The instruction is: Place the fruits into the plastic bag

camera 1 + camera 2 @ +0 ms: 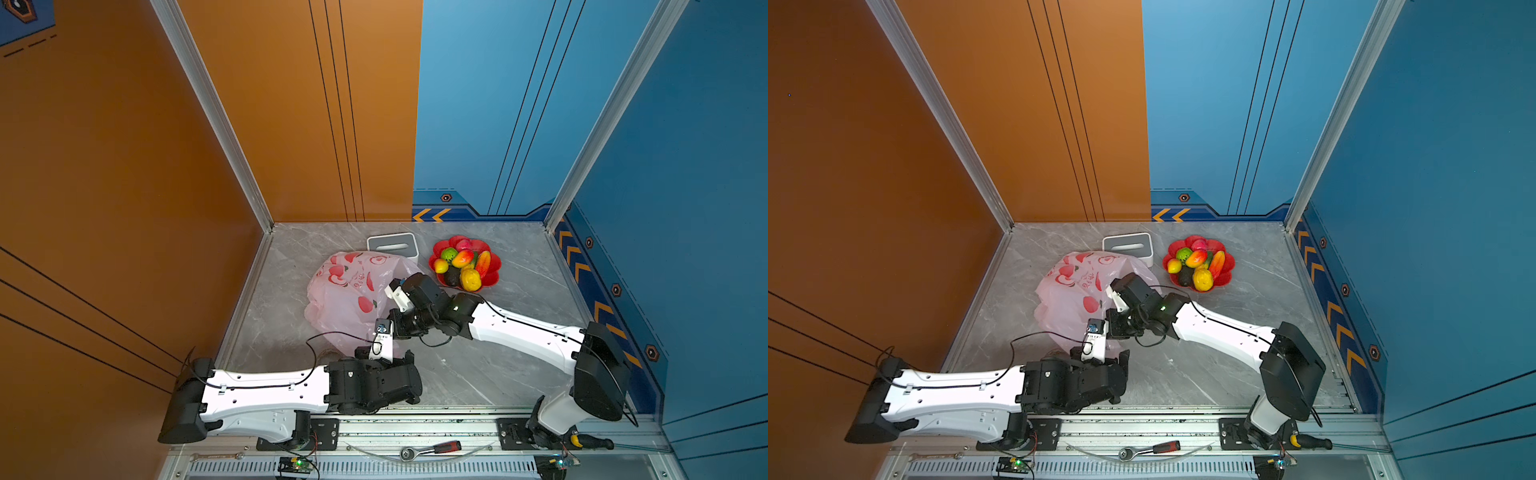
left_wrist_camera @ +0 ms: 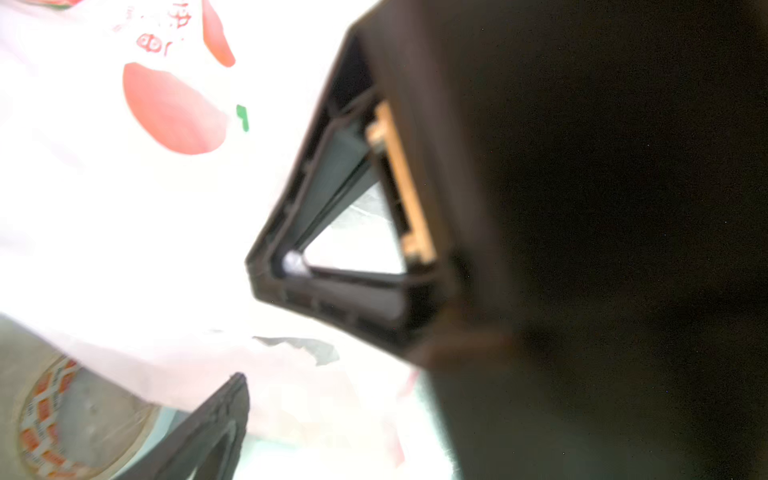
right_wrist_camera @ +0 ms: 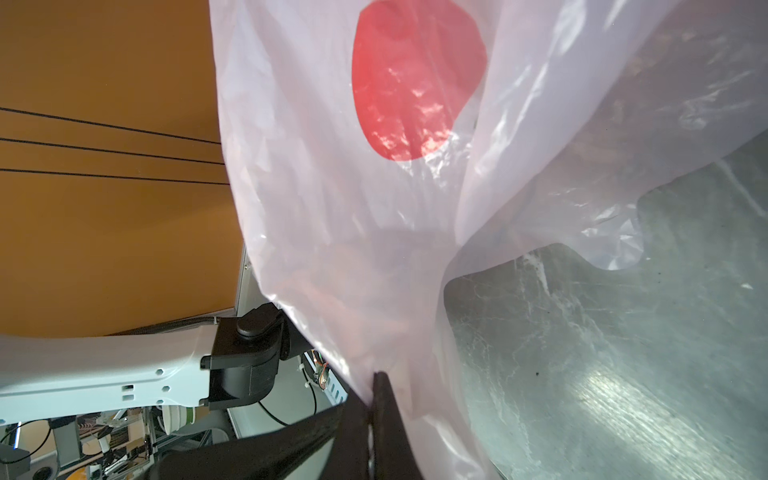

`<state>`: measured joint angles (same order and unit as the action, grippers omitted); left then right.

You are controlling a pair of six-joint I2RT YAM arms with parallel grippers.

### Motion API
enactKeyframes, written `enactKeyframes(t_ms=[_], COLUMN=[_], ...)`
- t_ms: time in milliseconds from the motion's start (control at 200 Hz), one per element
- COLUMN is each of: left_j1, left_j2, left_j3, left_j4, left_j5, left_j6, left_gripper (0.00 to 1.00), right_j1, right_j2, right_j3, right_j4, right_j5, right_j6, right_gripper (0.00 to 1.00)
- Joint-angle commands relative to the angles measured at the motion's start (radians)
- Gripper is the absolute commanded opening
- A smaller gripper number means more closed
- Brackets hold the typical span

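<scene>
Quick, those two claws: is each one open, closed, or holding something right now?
Left gripper: open, jaws spread wide at the plastic bag, not clamped on it.
Right gripper: shut, pinching the plastic bag's thin film.

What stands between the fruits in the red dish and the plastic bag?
The right arm's black wrist lies across the gap between the red flower-shaped dish of glossy toy fruits and the translucent pink plastic bag; the right hand pinches the bag.

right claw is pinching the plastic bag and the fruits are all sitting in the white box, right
Not quite: the right claw does pinch the plastic bag, but the fruits sit in the red dish beside the white box, not in it. Both top views show this.
</scene>
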<state>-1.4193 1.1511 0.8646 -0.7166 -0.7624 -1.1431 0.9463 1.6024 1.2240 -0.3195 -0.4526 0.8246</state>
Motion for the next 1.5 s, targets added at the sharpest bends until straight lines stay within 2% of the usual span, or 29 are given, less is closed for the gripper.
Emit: enactKeyframes(t_ms=[0, 320, 546, 711, 816, 831, 891, 1111, 1497], left_j1=[0.020, 0.096, 0.090, 0.089, 0.088, 0.085, 0.081, 0.065, 0.056], left_j2=[0.015, 0.083, 0.130, 0.118, 0.134, 0.135, 0.139, 0.129, 0.059], left_j3=[0.003, 0.031, 0.034, 0.000, 0.020, 0.022, 0.021, -0.015, -0.033], left_j4=[-0.071, 0.014, 0.076, 0.198, 0.196, 0.194, 0.194, 0.195, 0.197], left_j5=[0.013, 0.031, 0.094, 0.123, 0.136, 0.138, 0.142, 0.140, 0.117], left_j6=[-0.029, 0.088, 0.101, 0.137, 0.150, 0.150, 0.146, 0.114, 0.148], left_gripper=[0.94, 0.93, 0.91, 0.87, 0.87, 0.83, 0.81, 0.80, 0.79], right_j1=[0.001, 0.020, 0.016, 0.014, 0.004, 0.001, 0.000, 0.000, -0.009], right_j2=[-0.018, -0.017, -0.022, -0.019, -0.021, -0.021, -0.020, -0.024, -0.024], right_j3=[0.038, 0.046, 0.049, 0.052, 0.045, 0.045, 0.047, 0.060, 0.061], right_j4=[0.023, 0.026, 0.026, 0.028, 0.032, 0.034, 0.037, 0.035, 0.040], right_j5=[-0.018, -0.019, -0.015, -0.021, -0.027, -0.027, -0.032, -0.044, -0.043], right_j6=[0.016, 0.025, 0.025, 0.024, 0.021, 0.021, 0.022, 0.030, 0.047], right_gripper=[0.00, 0.00, 0.00, 0.00, 0.00, 0.00, 0.00, 0.00, 0.00])
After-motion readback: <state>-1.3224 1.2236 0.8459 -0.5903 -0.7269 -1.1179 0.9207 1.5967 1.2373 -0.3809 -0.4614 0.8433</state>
